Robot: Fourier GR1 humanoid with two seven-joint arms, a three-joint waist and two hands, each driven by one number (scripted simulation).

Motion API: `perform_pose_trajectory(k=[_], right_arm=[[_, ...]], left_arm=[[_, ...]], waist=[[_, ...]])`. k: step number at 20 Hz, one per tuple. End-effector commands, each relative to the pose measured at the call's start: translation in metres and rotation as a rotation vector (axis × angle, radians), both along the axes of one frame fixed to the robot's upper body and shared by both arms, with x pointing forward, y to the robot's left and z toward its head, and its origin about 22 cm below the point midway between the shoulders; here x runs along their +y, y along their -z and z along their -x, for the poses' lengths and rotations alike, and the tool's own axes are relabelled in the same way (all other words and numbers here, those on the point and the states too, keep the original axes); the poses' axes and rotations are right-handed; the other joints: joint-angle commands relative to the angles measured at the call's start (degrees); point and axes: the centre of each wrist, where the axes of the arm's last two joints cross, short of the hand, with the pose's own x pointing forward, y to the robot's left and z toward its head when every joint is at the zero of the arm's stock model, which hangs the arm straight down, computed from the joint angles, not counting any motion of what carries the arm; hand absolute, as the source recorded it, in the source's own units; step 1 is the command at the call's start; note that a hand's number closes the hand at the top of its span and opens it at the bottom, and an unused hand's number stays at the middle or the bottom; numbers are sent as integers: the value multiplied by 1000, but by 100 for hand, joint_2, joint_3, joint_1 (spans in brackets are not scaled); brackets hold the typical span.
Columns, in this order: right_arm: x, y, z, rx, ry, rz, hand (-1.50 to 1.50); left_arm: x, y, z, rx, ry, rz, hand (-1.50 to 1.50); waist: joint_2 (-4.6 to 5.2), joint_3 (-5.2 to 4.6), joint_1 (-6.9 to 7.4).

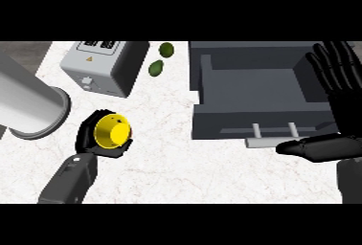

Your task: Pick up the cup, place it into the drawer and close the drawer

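A yellow cup (112, 130) lies tilted with its opening toward me, left of centre on the marble counter. My left hand (90, 139) is curled round it, fingers wrapping its sides. The grey drawer (212, 95) stands pulled open at the right, its inside bare, with a pale handle (272, 139) along its front. My right hand (332, 86) is open, fingers straight and pointing up along the drawer's right side, thumb (311, 146) lying just past the handle.
A grey toaster (102, 64) stands at the back left. Two green limes (161, 58) lie between it and the drawer. A large white cylinder (28, 103) stands upright at the left edge.
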Motion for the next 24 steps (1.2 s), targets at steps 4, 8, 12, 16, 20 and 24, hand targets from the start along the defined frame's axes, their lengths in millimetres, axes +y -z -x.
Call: perform_pose_trajectory(k=[4,8,12,16,20,24], right_arm=[[-11,8,7,11,4,6,-150],[-11,10,4,10,29,8,-150],[-22,15,5,23,35,14,-150],[-14,9,8,11,33,9,-150],[-18,3,-2,28,49,-5,-150],[-10,-1,-2,-3,54,13,-150]], left_arm=[[-24,-18,-19,-197,-61,77,150],[-40,-73,-62,-228,33,45,150],[-85,-107,-77,-248,110,19,150],[-123,-167,-98,-266,170,9,150],[-152,-214,-106,-256,178,-32,150],[-186,-263,-112,-235,178,-77,150]], waist=[[-58,19,104],[-84,25,174],[-100,28,197],[-103,25,155],[-81,22,126],[-73,21,71]])
